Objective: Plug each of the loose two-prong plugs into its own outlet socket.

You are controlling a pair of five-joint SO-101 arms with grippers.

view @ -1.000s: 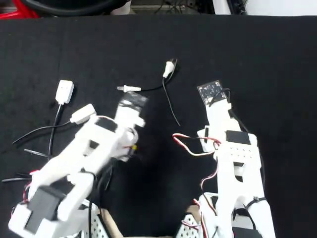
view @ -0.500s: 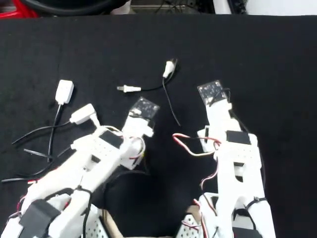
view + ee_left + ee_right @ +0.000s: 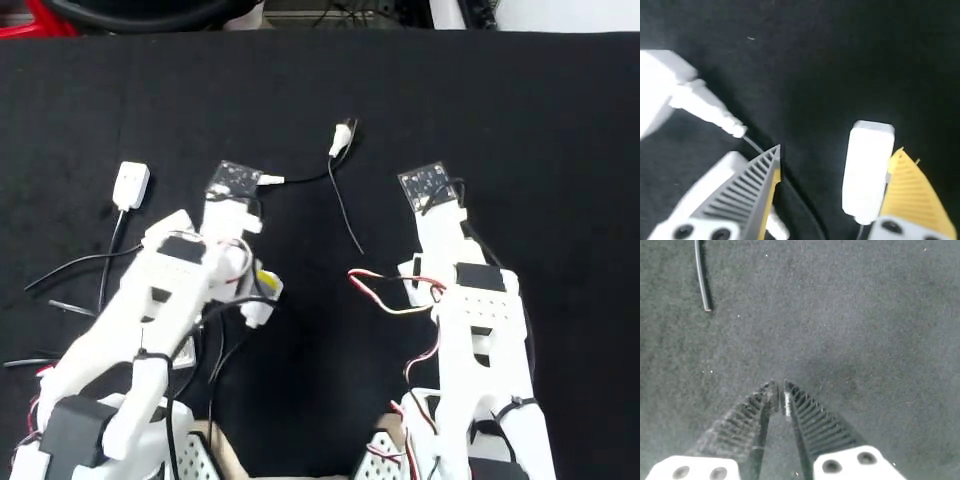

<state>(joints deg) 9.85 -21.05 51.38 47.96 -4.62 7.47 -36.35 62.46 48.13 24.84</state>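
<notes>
Since a second ago the left arm has swung left and forward over the black table point(image 3: 540, 100). The circuit board point(image 3: 235, 180) at its tip sat nearer the middle, drew back half a second ago, and is now right beside the near plug point(image 3: 270, 180), covering that plug's prong end. The plugs and the socket block point(image 3: 130, 185) have kept their places, and the right arm has not moved. The far plug point(image 3: 342, 138) lies further up the table, near the middle, with a black wire point(image 3: 345, 215) trailing down from it. The socket block lies well to the left, its cable running back toward the arm's base. In the left wrist view the left gripper point(image 3: 839, 149) has its fingers spread apart. A white block point(image 3: 867, 170) sits between them, close against the yellow finger point(image 3: 910, 195) and clear of the grey finger point(image 3: 750, 190); whether it touches the yellow one cannot be told. A white cabled piece point(image 3: 695, 102) lies beyond the grey finger. The right gripper point(image 3: 779, 386) has its fingers together on nothing, over bare cloth. Any print on the circuit board is too small to read.
</notes>
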